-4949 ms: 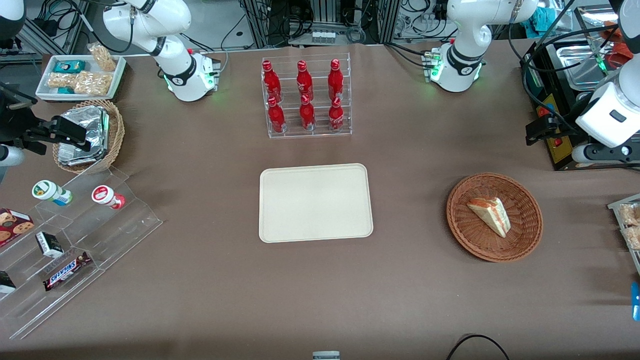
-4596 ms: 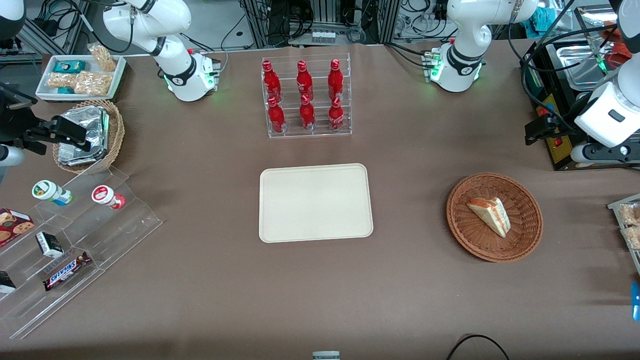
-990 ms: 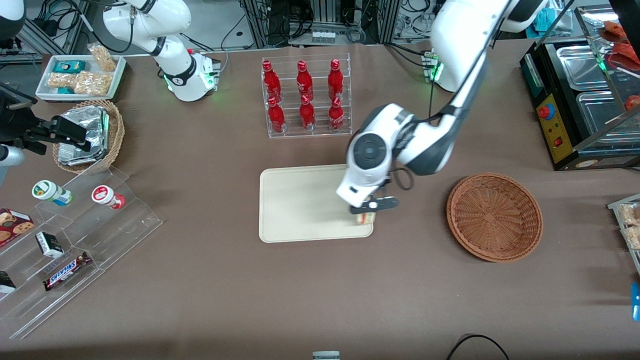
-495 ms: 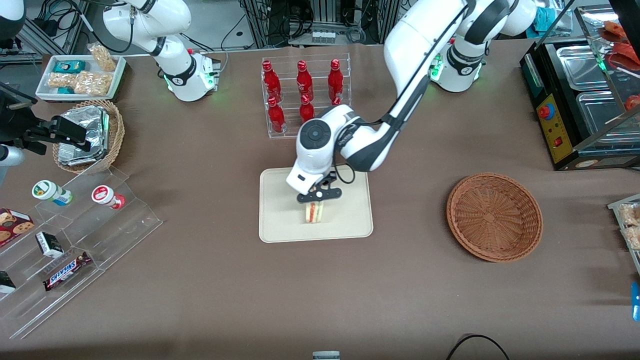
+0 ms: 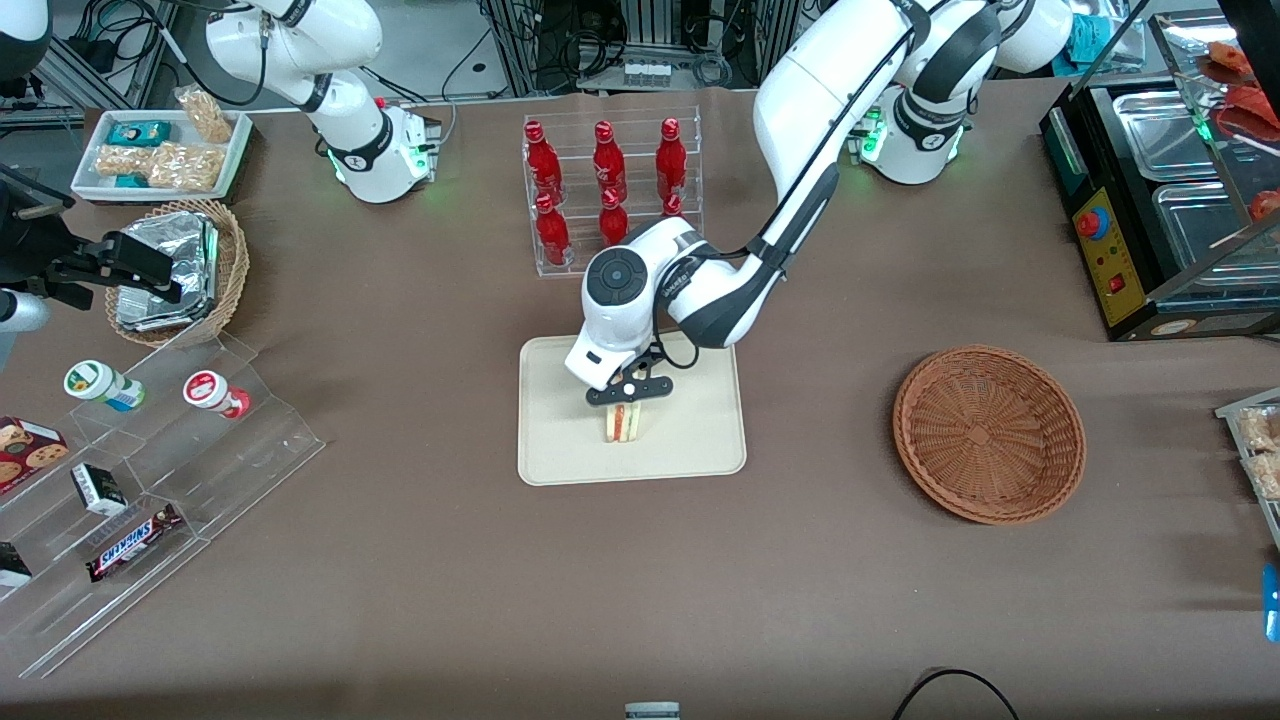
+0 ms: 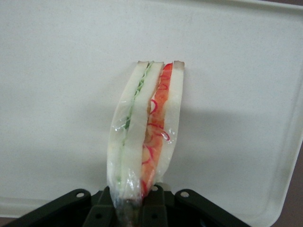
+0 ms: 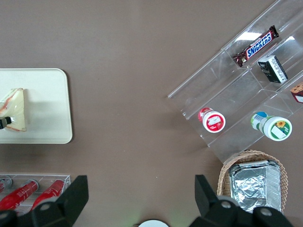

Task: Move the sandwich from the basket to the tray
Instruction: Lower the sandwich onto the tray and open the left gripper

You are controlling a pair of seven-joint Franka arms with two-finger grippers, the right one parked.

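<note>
The jaws of the gripper (image 5: 627, 398) are pinched on one end of the sandwich (image 5: 621, 423), which stands on edge over the middle of the tray (image 5: 560, 445); whether its lower edge already touches the tray floor cannot be told, though in the left wrist view the sandwich (image 6: 144, 137) casts a close shadow on the tray (image 6: 57, 94). It looks light and soft: three pale bread slices with green and red-orange filling inside a clear wrap that is probably slippery, so a firm squeeze could crush the bread or push the filling out. The hold across the flat bread faces near the narrow end seems right, spreading pressure on the slices. Well away from the tray, toward the working arm's end of the bench (image 5: 400, 600), the basket (image 5: 988, 433) sits empty.
</note>
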